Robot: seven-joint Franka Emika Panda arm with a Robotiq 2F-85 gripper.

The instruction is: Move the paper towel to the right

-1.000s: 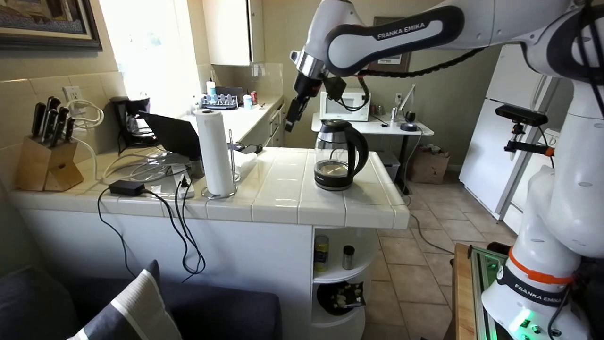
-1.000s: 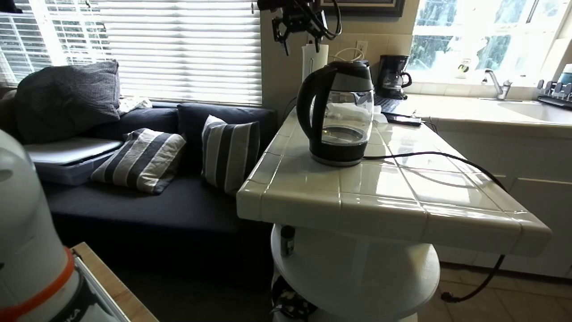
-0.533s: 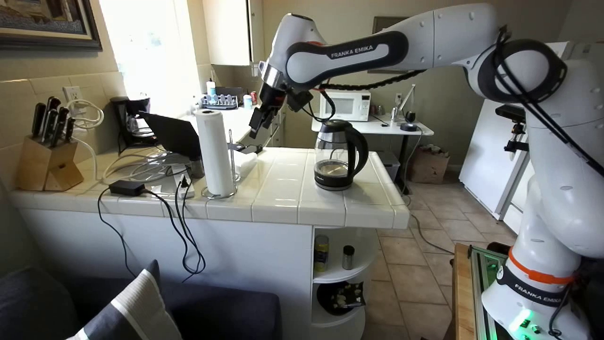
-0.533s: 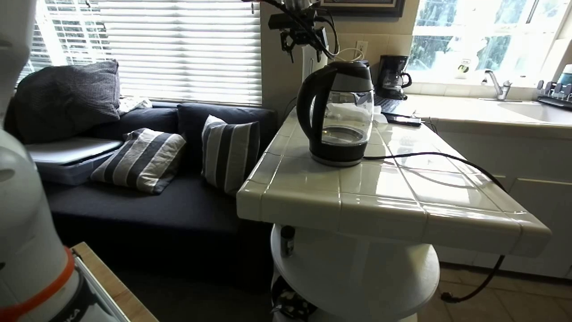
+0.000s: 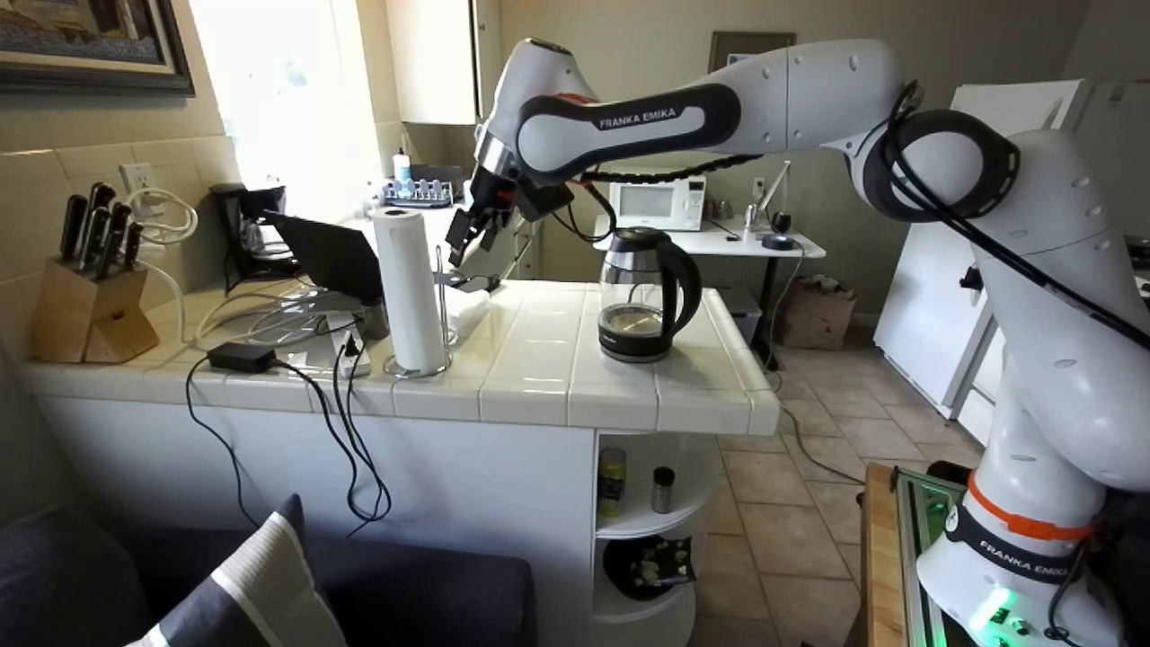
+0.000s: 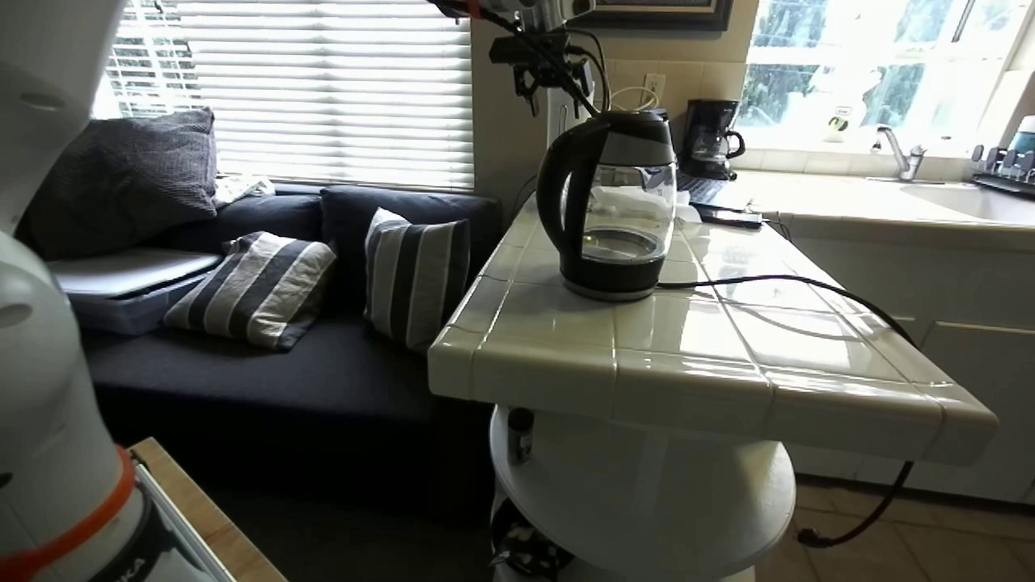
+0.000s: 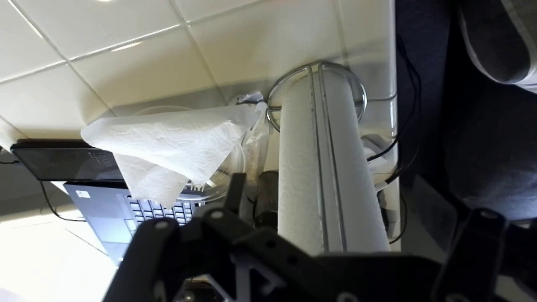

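One paper towel is seen upright on the counter in an exterior view, at nine o'clock from the kettle; by that view alone is the knife block shown. In the wrist view, the claw is revealed with its fingers spread wide.

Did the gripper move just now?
Yes. In an exterior view, the gripper has shifted toward the picture's left, away from the kettle and closer to the paper towel.
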